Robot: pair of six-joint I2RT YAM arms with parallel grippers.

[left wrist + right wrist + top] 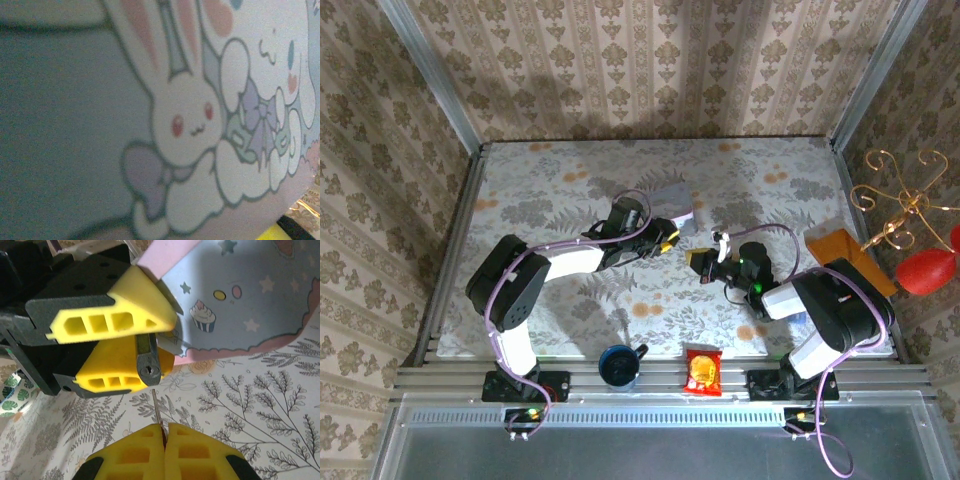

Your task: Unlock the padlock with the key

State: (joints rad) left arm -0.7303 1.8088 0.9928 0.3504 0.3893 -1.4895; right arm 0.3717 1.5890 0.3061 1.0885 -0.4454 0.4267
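Left jaws are clamped on the padlock [148,359], its dark body pinched between two yellow pads [135,295]. It looks held clear of the tabletop [260,405], near the middle of it. The keyhole [149,371] end faces my right wrist camera. I can't make out the shackle, it's behind the pads. Right jaws are closed tight on the key [156,407], with the blade sticking straight out from between them.

What matters: the blade tip sits just short of the keyhole, with a small gap and no contact. Blade axis and the lock body's long axis look nearly in line, tip maybe a hair off to one side. I read this as the insertion step: trim sideways, then push straight along the blade. I can't tell whether the blade's flat matches the slot; if it doesn't, I'd roll the wrist first. The right arm should do the moving while the left just holds.

Risk as I see it: with a thin blade in foam pads, an off-axis push could pivot the key in the grip or shove the lock back.

Room: the tin box [240,300] is right behind the lock, its bunny print close up in the left wrist camera. The tabletop under the key is bare. In the top view, the blue cup [617,364] and snack packet [702,370] sit at the near edge, well apart from the work.
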